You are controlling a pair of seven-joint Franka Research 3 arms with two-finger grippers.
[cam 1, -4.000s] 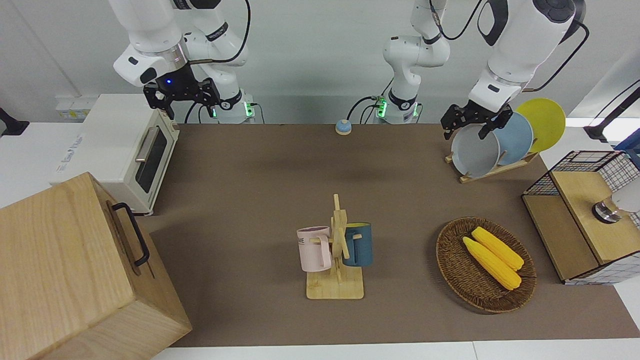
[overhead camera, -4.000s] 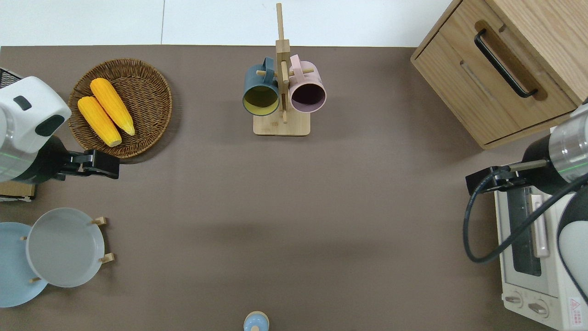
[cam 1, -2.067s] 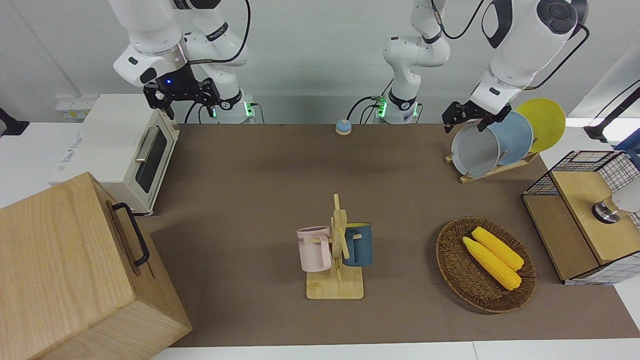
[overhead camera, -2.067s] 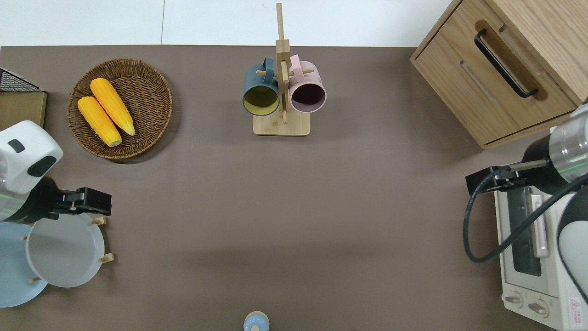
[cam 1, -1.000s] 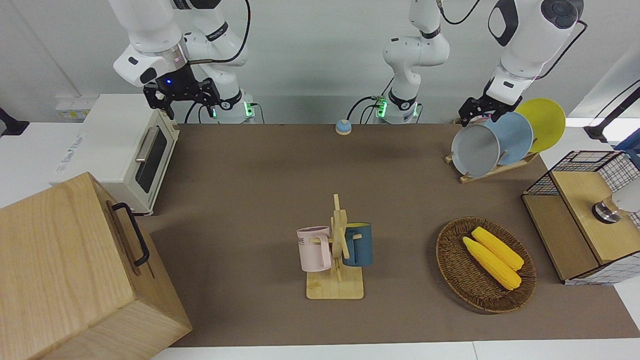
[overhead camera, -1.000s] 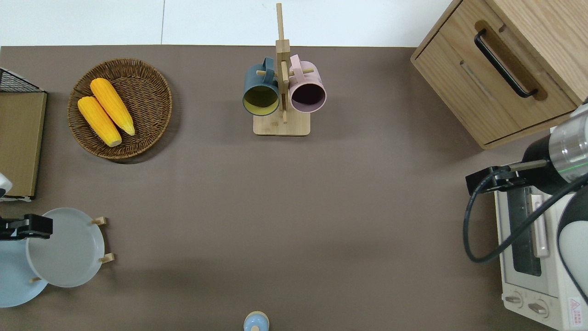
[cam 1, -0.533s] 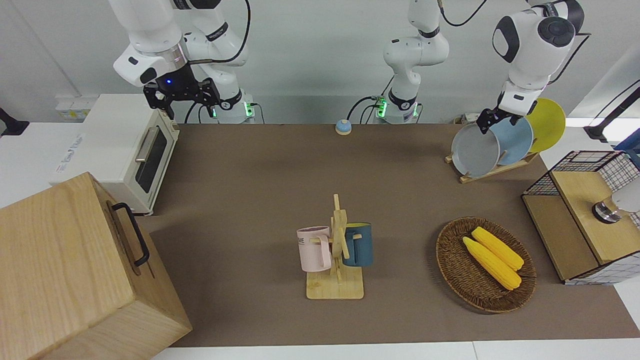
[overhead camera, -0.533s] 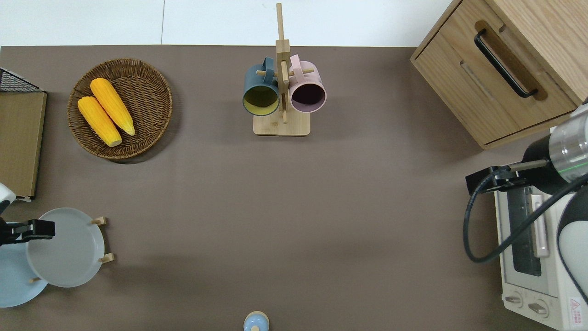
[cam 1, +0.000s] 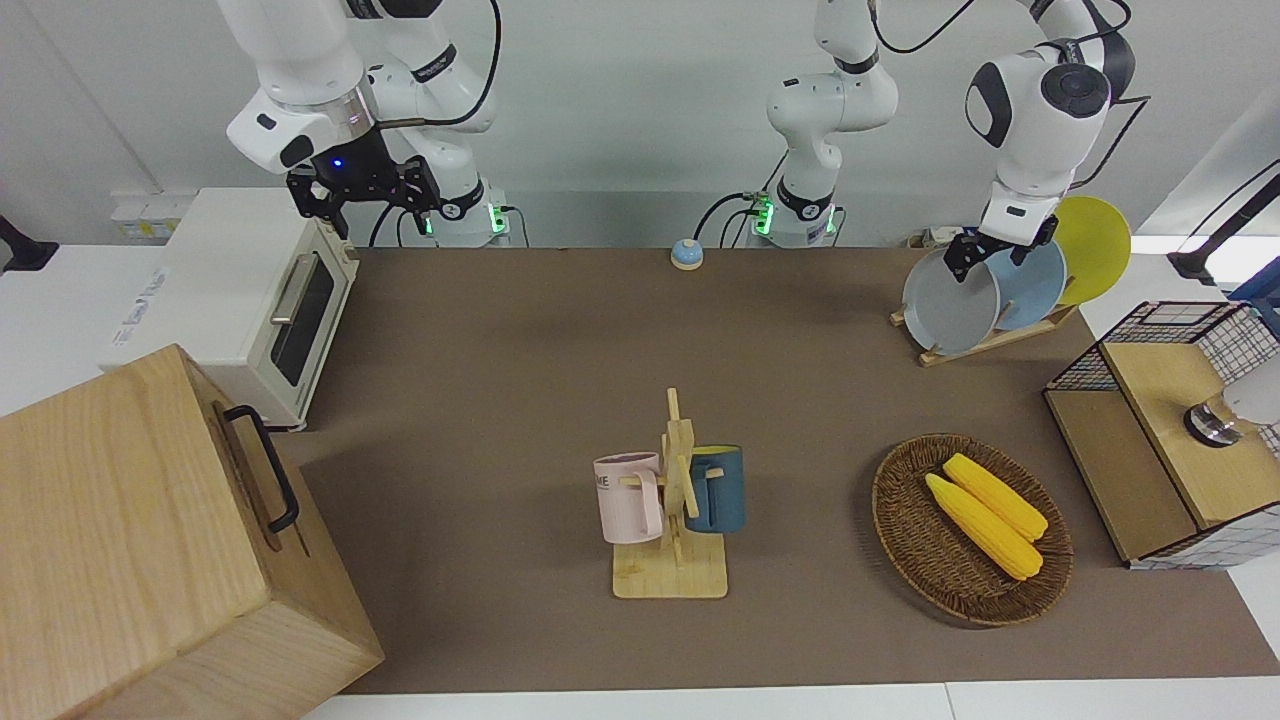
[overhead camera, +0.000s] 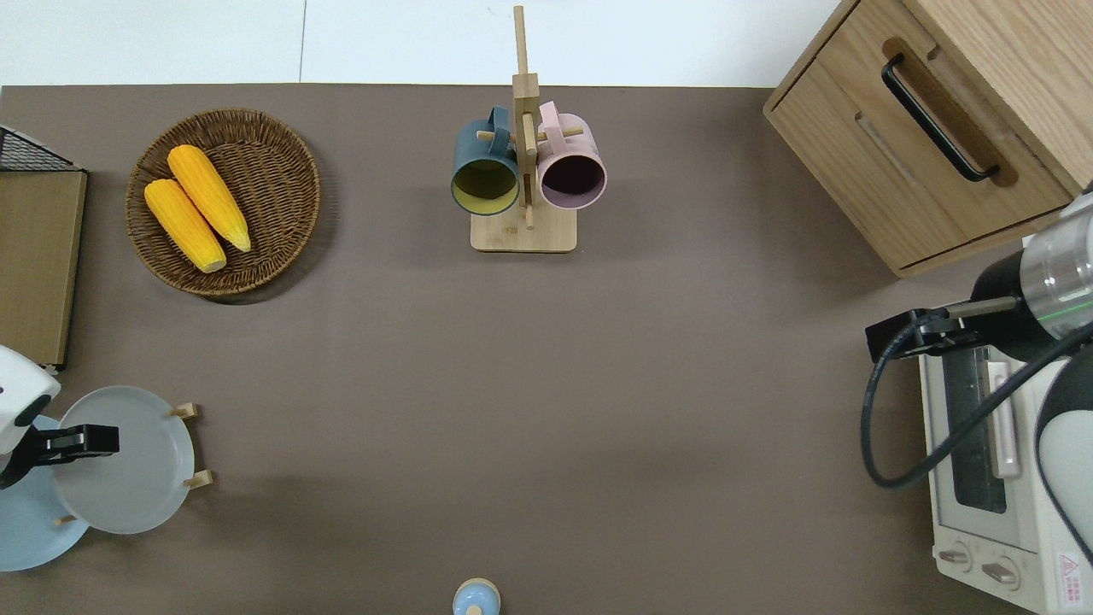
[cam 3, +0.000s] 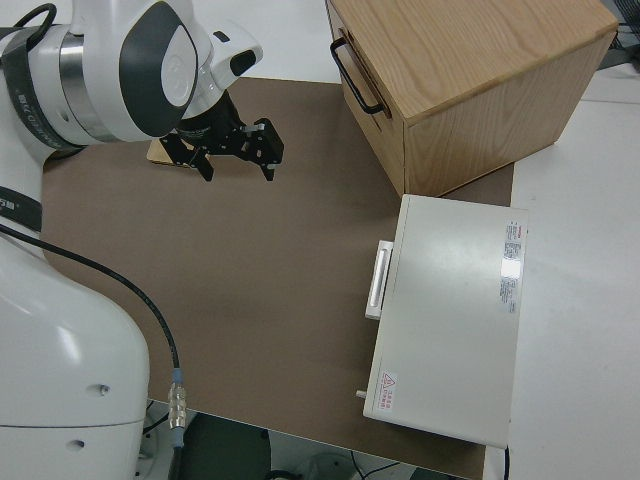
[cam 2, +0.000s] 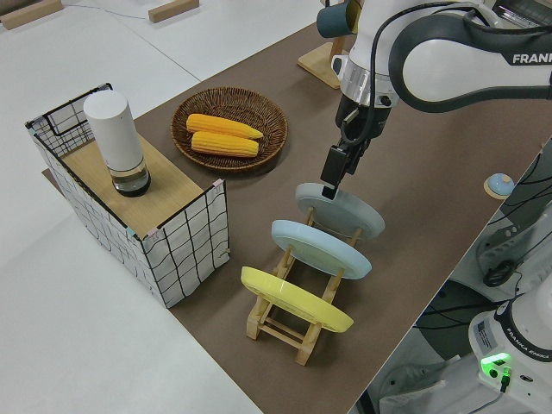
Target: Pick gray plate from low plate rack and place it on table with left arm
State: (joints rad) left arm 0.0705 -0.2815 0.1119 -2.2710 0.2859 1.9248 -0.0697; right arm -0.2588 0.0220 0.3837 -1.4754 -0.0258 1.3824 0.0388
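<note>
The gray plate (cam 1: 948,305) (overhead camera: 128,478) (cam 2: 349,213) leans in the slot of the low plate rack (cam 1: 985,342) (cam 2: 293,332) that lies farthest from the light blue and yellow plates, at the left arm's end of the table (cam 1: 500,330). My left gripper (cam 1: 987,256) (overhead camera: 81,442) (cam 2: 330,179) points down at this plate's upper rim, its fingers apart, one on each face of the rim. Nothing is held. My right gripper (cam 1: 365,195) (cam 3: 238,160) is parked and open.
A light blue plate (cam 1: 1032,285) and a yellow plate (cam 1: 1098,245) fill the other rack slots. A wicker basket (cam 1: 905,540) with two corn cobs, a wire crate (cam 1: 1170,430), a mug stand (cam 1: 672,500), a bell (cam 1: 686,254), a toaster oven (cam 1: 250,300) and a wooden cabinet (cam 1: 130,540) stand around.
My left gripper has travelled from near the basket to over the rack, turned its wrist and come down onto the gray plate's upper rim. The right arm stayed still.
</note>
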